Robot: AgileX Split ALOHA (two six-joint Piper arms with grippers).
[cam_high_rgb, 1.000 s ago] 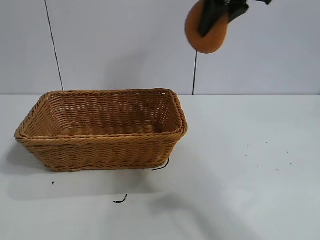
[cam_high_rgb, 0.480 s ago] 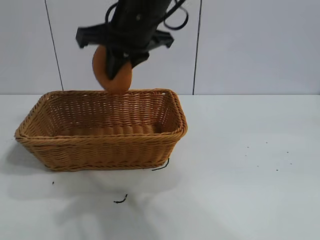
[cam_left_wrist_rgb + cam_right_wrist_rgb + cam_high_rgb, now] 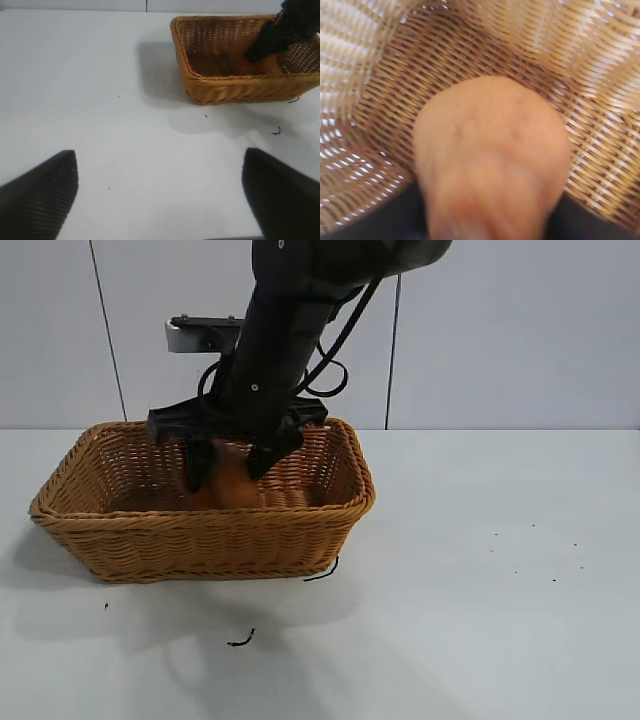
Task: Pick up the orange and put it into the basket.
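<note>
The orange (image 3: 228, 483) is largely hidden in the exterior view: only a blurred orange patch is seen inside the basket (image 3: 205, 530), between the two dark fingers of the right gripper (image 3: 228, 468) and behind the basket's near wall. Its lower part is cut off by the braided rim. From the left wrist view it is made out only as an orange glow (image 3: 260, 64) behind the dark right gripper (image 3: 272, 42), inside the basket (image 3: 220, 85). In the right wrist view the orange (image 3: 490, 155) fills the middle of the picture, rounded, matte, faintly pitted, softly blurred; the basket's weave (image 3: 380, 100) is seen all round it. No knob or stem end can be made out, so its pointing and long axis cannot be told.

The right jaws are clenched on the orange, one finger on each side, lowered below the basket's rim. Whether the orange touches the basket floor cannot be told.

The basket is rectangular, tan woven wicker with flaring sides, standing on the white desk (image 3: 480, 590).

The left gripper (image 3: 160, 195) hovers over the desk well apart from the basket, jaws released and spread wide; only the textured dark fingertips (image 3: 42, 192) are in frame.
</note>
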